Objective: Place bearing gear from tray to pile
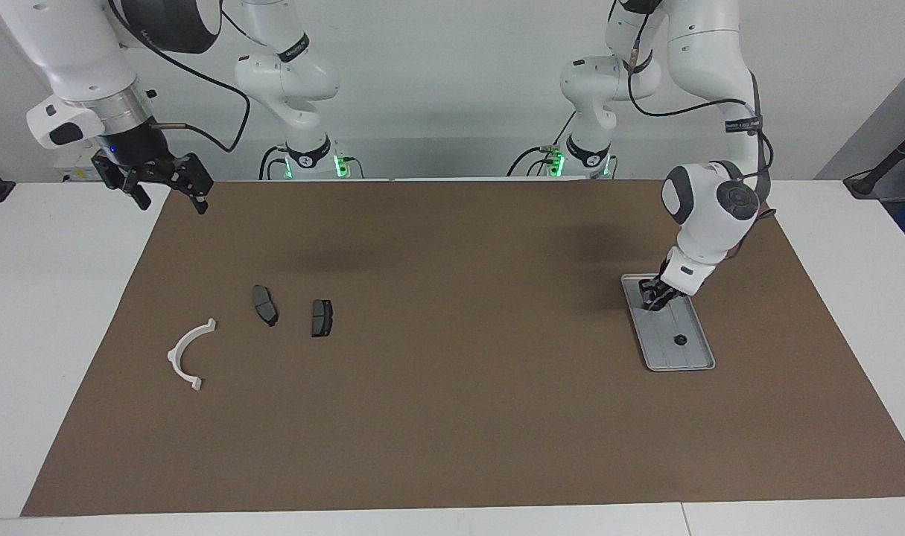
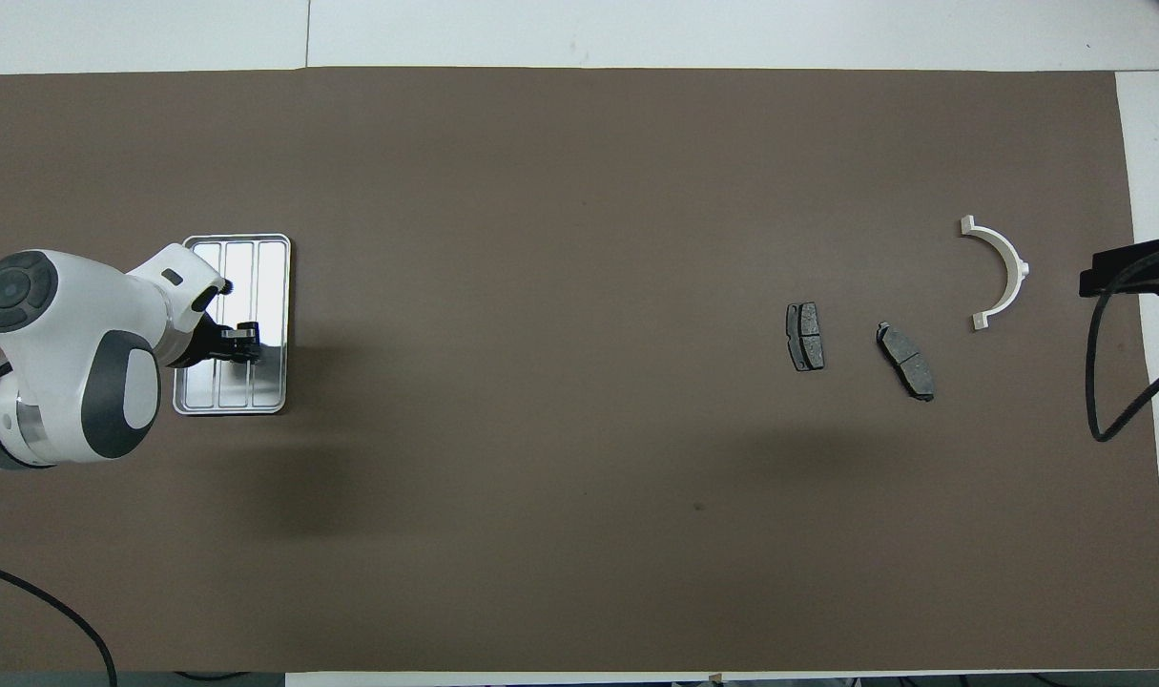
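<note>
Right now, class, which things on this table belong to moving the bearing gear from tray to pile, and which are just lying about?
In the job: tray; small dark part on it; left gripper down in the tray; pile of white bracket and two dark pads.
Just there: brown mat; right gripper, waiting open over the mat's corner.

you have a white table (image 1: 65, 298) with a brown mat (image 1: 452, 402) covering most of it. on the mat, toward the left arm's end, lies a ridged metal tray (image 1: 692, 357). toward the right arm's end lie two dark pads (image 1: 265, 304) side by side, and a white curved bracket (image 1: 188, 356) farther from the robots.
</note>
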